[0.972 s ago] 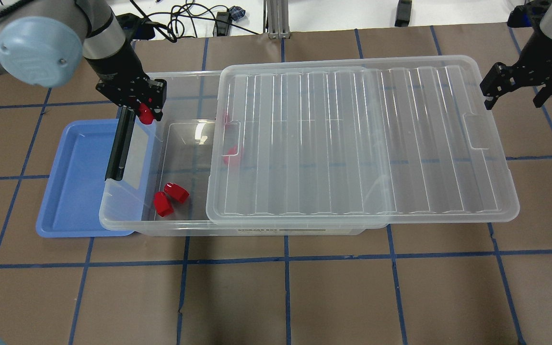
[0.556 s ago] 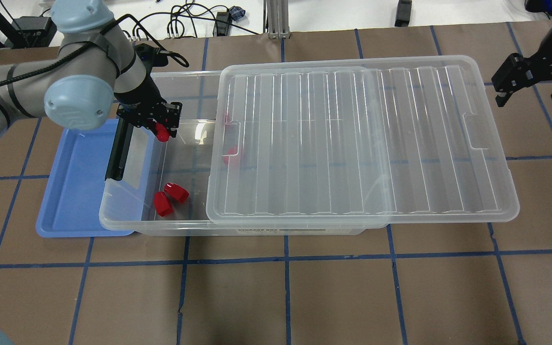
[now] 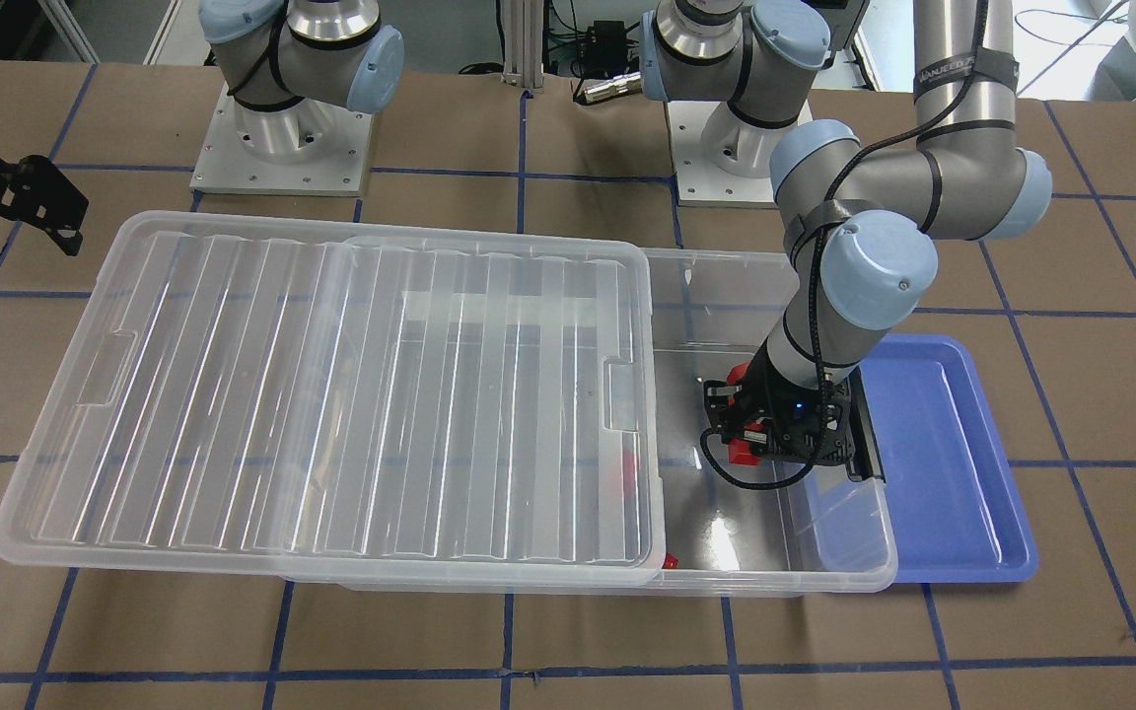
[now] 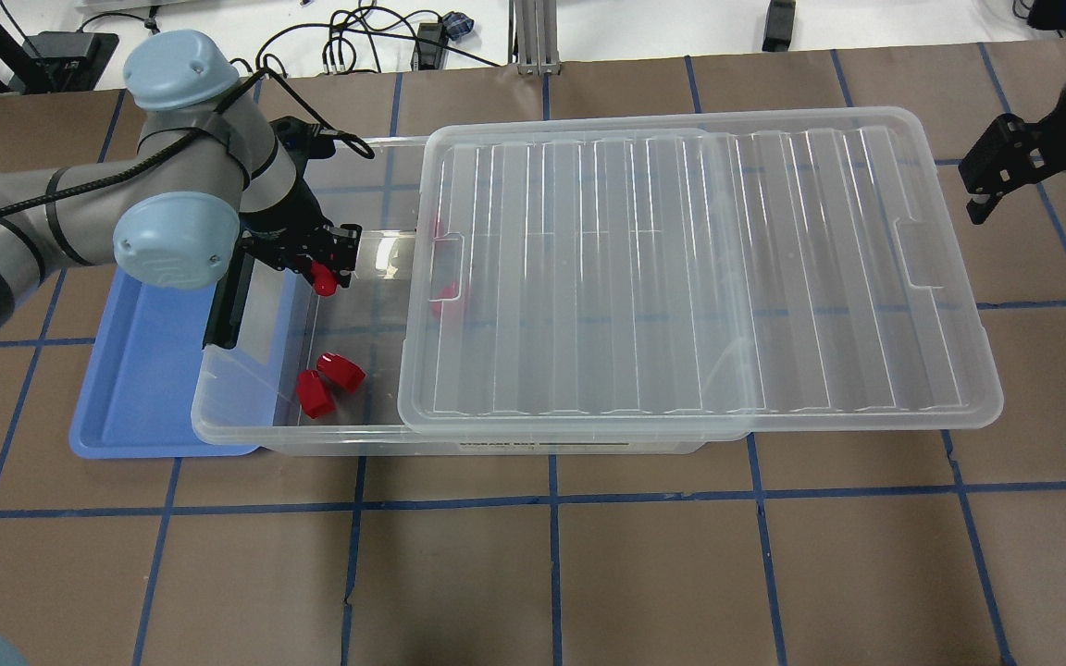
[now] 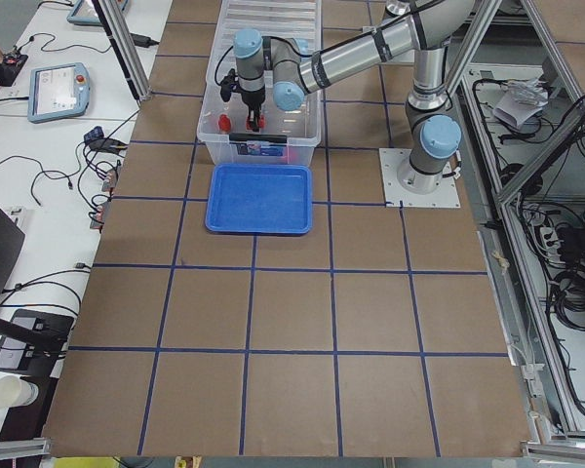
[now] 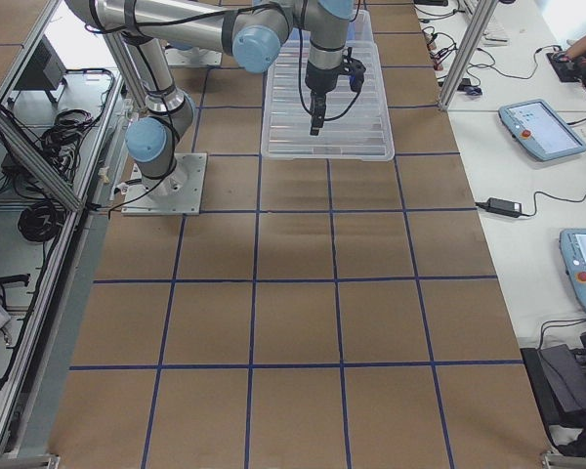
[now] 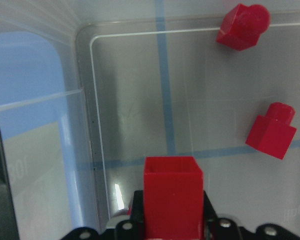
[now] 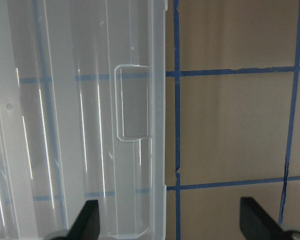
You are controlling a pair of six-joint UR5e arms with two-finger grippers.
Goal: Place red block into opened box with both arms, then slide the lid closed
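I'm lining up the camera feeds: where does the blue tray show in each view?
Front-facing: blue tray lower right, beside the box.
Overhead: middle left.
Exterior left: upper middle, below the box.
Exterior right: partly visible at the top edge, beyond the box.
Left wrist: upper left, seen through the clear wall.
Right wrist: not in it.
Shared landmark: the box's black latch bar, next to the tray.

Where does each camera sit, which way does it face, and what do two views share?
Front-facing: across the table, facing the robot's bases; left pincer at the box's open end.
Overhead: behind the robot, looking down; right pincer beside the lid.
Exterior left: table end; left arm near, blue tray nearest.
Exterior right: opposite end; right arm near, lid beyond.
Left wrist: down into the box; pincer holds red block.
Right wrist: down on the lid's edge; open fingertips.
Shared: front-facing and overhead both show that block.
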